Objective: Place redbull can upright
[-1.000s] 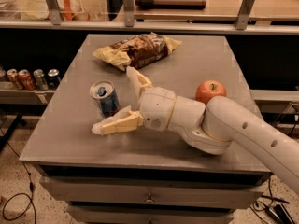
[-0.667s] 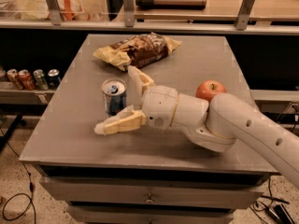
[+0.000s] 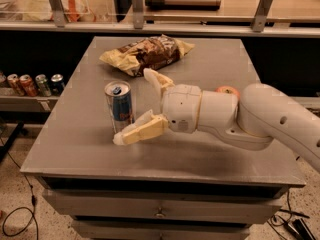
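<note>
**Can upright on table, gripper spread wide next to it**

The redbull can [image 3: 119,105] stands upright on the grey table [image 3: 215,59], left of centre, silver top w/ pull tab facing up, blue and silver panels toward the camera. It sits closer to the front edge than to the left edge.

The gripper [image 3: 133,106] is low over the tabletop, just right of the can, pointing left. Its two fingers are spread far apart, not clamped on anything. The far finger [image 3: 156,80] angles up and back, its tip behind and to the right of the can's top. The near finger [image 3: 141,130] lies almost flat and crosses in front of the can's base; can't tell whether it touches the can. So the can sits at the mouth of the spread fingers.

The white arm [image 3: 280,119] comes in from the right, across the front half of the table.

Other items: a chip bag [image 3: 145,54] lying flat toward the back, well behind the can. A red apple [image 3: 227,90] mostly hidden behind the wrist. Off the table, on a low shelf at left, a row of small cans [image 3: 30,84]. Drawers [image 3: 160,211] under the tabletop.
</note>
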Action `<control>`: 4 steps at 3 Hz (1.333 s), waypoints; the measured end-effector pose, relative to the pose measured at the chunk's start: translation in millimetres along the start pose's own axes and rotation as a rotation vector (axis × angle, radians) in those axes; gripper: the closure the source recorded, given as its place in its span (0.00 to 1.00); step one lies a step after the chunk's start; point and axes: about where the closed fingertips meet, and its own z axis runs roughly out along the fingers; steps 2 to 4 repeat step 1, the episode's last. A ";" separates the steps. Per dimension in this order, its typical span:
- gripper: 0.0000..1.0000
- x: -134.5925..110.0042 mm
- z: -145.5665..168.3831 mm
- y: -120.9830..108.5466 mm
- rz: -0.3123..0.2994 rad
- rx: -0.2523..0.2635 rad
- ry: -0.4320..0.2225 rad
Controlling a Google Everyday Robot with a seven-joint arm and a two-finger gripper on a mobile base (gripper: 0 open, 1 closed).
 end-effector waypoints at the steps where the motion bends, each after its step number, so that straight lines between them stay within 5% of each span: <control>1: 0.00 1.3 -16.2 -2.4 0.001 0.003 0.043; 4: 0.00 1.3 -16.2 -2.4 0.001 0.003 0.043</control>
